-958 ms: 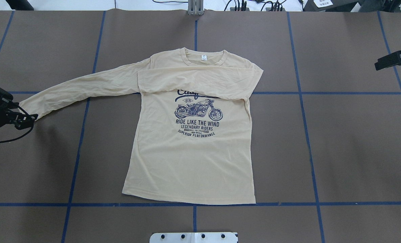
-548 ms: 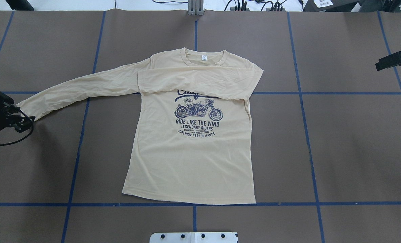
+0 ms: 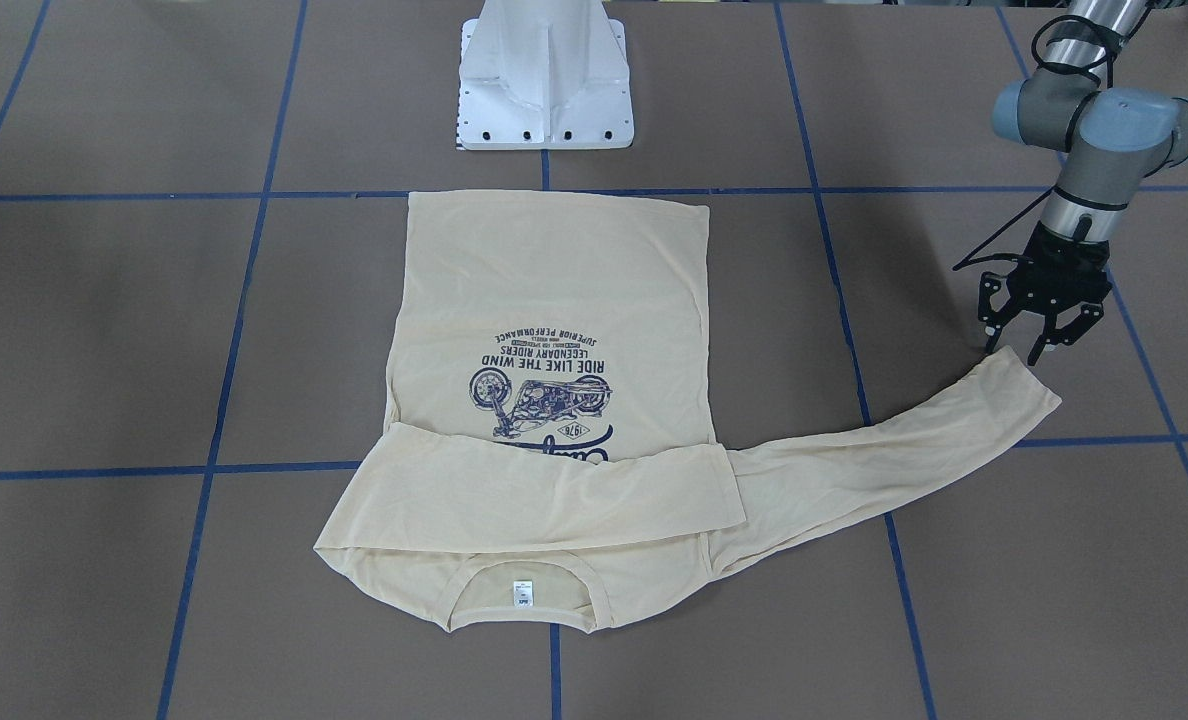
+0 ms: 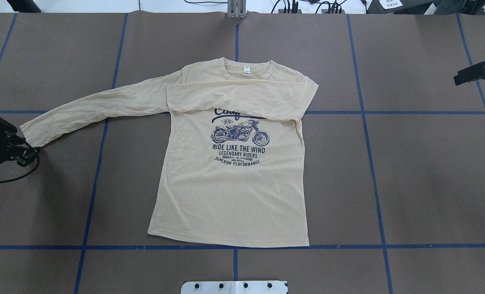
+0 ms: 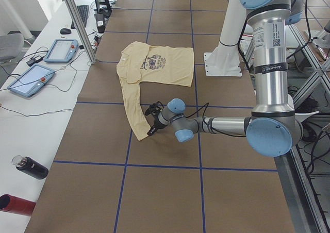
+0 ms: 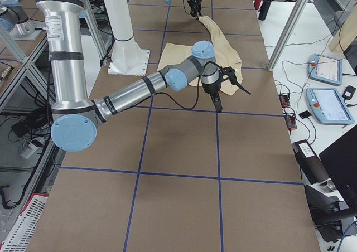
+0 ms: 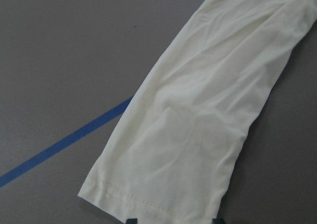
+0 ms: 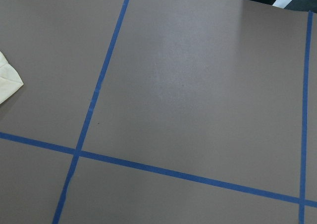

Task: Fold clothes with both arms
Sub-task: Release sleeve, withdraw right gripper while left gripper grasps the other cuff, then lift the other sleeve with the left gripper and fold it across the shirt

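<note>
The clothes are one pale cream long-sleeved shirt (image 4: 230,192) lying flat with the print up on the brown table. One sleeve lies folded across the chest (image 4: 242,98). The other sleeve (image 4: 91,108) stretches out to the overhead view's left. My left gripper (image 3: 1014,352) is half open and closing at that sleeve's cuff (image 3: 1024,385). The left wrist view shows the cuff (image 7: 163,184) lying flat right in front of the fingers. My right gripper (image 4: 459,78) hovers open at the far right, well away from the shirt, with nothing in it.
The white pedestal base (image 3: 544,90) stands near the shirt's hem. Blue tape lines (image 4: 373,163) cross the brown table cover. Beside the table are two tablets (image 5: 31,81), bottles (image 5: 31,168) and a metal post (image 5: 77,21).
My left gripper has come down a little to the cuff and is closing. The cuff has stayed where it was. The right arm has barely moved.
</note>
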### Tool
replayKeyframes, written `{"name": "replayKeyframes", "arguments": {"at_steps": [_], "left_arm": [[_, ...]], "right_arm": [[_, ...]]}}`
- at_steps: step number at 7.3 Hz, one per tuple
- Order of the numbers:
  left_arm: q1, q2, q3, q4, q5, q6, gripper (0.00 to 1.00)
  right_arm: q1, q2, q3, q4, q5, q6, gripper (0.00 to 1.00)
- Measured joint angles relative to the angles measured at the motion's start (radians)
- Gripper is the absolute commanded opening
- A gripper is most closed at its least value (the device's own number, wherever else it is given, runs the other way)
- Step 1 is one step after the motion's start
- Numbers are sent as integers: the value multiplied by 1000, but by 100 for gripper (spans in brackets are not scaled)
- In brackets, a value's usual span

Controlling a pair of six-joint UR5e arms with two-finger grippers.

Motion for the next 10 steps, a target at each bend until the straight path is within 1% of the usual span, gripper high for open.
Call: {"name": "replayKeyframes", "arguments": {"at_steps": [3, 4, 6, 7, 8, 9, 10], "left_arm": [[1, 0, -9, -5, -5, 0, 0], [-4, 4, -38, -2, -30, 16, 0], [-53, 5, -127, 38, -132, 64, 0], [-81, -23, -172, 102, -168, 72, 0], [-104, -84, -221, 205, -187, 76, 0], [-125, -179, -275, 355, -194, 77, 0], [-139, -297, -325, 532, -196, 77, 0]], "right_arm": [[0, 5, 0, 0, 1, 2, 100], [0, 6, 0, 0, 2, 3, 100], [0, 7, 0, 0, 2, 5, 100], [-1, 7, 0, 0, 2, 5, 100], [-1, 8, 0, 0, 2, 6, 100], [-1, 9, 0, 0, 2, 7, 100], [-1, 10, 0, 0, 2, 10, 100]]}}
